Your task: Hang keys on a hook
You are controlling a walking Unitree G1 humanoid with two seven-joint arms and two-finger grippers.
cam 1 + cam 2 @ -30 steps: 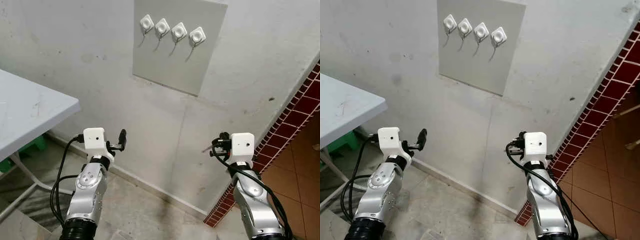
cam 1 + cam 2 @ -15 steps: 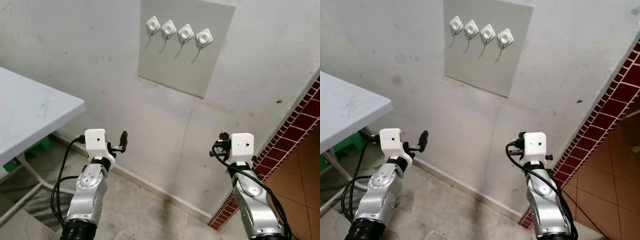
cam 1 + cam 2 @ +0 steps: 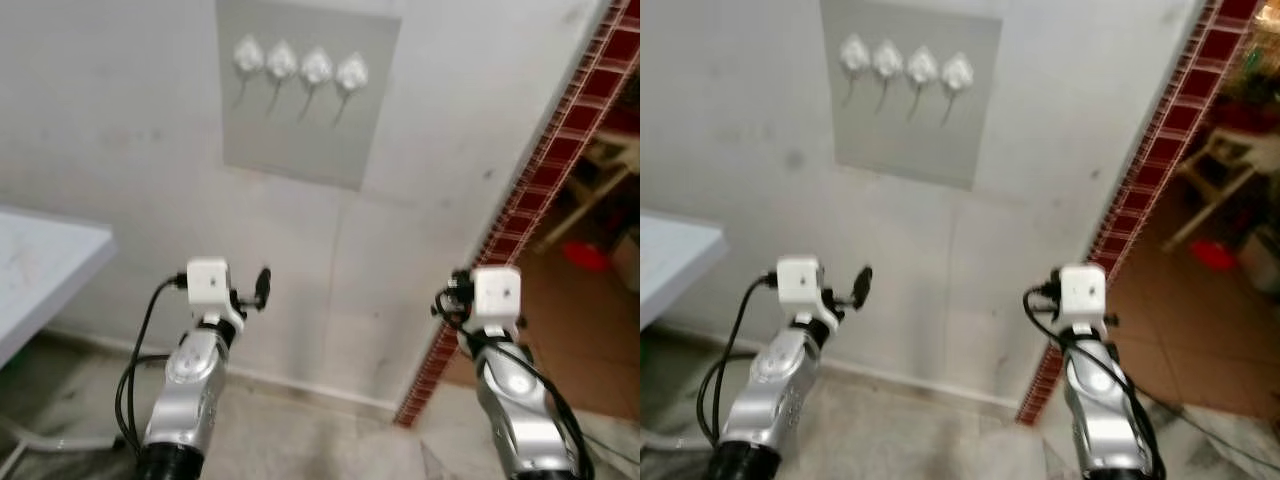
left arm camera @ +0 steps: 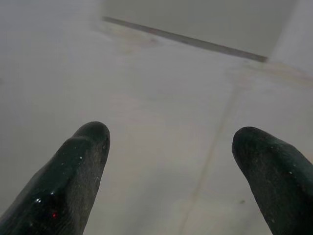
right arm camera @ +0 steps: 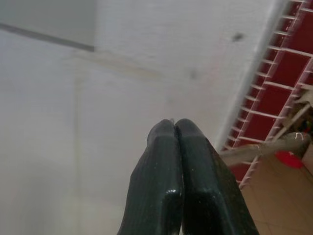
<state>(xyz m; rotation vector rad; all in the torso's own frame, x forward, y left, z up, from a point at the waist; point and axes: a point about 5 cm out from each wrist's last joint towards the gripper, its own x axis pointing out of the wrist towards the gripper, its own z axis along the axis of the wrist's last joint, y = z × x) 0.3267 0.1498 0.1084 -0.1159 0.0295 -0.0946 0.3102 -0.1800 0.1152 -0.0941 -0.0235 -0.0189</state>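
Keys are what we are meant to hang, and we already hold them: our left gripper [image 4: 168, 161] has its two black fingers wide apart around bare wall, and our right gripper [image 5: 177, 128] has its fingers pressed together on the keys, which partly stick out to the right behind them.

We judge the step in hand to be the carrying to the hooks, with the picking-up already done. Both silver arms are raised at about waist height in front of a pale plaster wall [image 3: 120, 150]. The next move, as we see it, calls for bringing the held keys to one of the hooks.

Those hooks [image 3: 296, 70] sit at 12 o'clock in the head views, well above both grippers: four small white rounded pads in a row, each with a thin wire prong hanging below. They are stuck on a flat grey rectangular panel [image 3: 300, 140], smoother than the scuffed, stained plaster around it. A thin prong will want a careful, steady approach.

At 9 o'clock a white table [image 3: 40, 265] corner juts in. From 1 to 4 o'clock runs a band of small glossy dark-red tiles [image 3: 520, 200] with pale grout, edging a doorway.
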